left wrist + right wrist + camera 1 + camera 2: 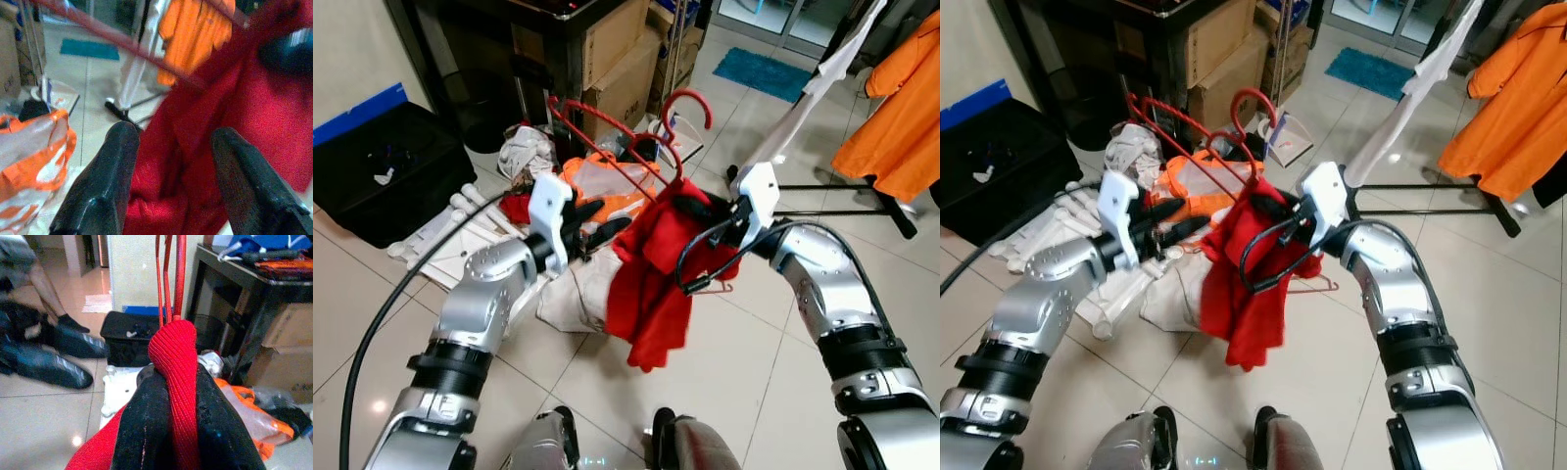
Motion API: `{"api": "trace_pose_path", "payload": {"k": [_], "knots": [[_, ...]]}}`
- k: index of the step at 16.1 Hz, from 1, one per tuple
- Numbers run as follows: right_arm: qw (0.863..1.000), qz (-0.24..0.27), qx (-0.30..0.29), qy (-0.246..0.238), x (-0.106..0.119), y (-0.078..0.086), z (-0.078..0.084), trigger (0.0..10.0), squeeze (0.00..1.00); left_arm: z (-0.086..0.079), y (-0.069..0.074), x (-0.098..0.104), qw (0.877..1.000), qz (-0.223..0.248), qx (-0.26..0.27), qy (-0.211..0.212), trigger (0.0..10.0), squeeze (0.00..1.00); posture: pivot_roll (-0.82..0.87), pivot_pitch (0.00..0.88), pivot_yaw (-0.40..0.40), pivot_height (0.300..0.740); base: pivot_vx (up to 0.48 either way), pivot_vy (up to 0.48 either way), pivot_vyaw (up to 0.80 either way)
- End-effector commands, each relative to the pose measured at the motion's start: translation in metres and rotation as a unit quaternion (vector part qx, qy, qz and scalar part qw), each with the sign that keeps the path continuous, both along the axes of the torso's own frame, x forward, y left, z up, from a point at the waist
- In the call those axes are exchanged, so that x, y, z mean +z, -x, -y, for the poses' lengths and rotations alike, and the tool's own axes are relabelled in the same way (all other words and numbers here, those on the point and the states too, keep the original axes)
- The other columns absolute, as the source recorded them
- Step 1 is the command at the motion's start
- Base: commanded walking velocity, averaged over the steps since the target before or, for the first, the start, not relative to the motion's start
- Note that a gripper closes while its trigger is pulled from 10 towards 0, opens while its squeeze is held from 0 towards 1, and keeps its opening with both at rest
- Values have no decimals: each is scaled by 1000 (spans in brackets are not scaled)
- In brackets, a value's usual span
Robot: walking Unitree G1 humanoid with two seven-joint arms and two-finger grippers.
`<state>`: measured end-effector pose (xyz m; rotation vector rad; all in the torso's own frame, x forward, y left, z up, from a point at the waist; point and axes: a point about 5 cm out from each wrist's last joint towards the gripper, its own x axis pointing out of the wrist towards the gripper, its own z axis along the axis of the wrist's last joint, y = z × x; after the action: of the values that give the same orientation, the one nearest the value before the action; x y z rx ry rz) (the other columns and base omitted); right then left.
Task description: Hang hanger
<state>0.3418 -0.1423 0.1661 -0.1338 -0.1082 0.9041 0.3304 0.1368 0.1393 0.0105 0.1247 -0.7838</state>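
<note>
Mid-air: right tool (171, 396) pinching red garment (651, 284).

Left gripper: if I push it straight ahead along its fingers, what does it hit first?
Most likely the red garment, which sits right between and beyond the open fingers of the left gripper. Depth is unclear, but it looks close.
</note>
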Motion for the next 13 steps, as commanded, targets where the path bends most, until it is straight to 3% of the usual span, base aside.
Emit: {"api": "trace_pose_path", "payload": {"k": [1,6,13], "knots": [[999,32,15,-13,19,2,1,0,0,-3,-1,-7,1000,-5,2,-22,10000,0,-119,188,-49,740,0,0,0],[998,49,43,-5,31,10,1,0,0,-14,-14,5,998,36,52,-20,10000,0,-130,177,-51,740,0,0,0],[995,62,77,-14,50,23,-6,0,0,-5,-18,2,999,26,21,-16,10000,0,-137,168,-46,740,0,0,0]]}}
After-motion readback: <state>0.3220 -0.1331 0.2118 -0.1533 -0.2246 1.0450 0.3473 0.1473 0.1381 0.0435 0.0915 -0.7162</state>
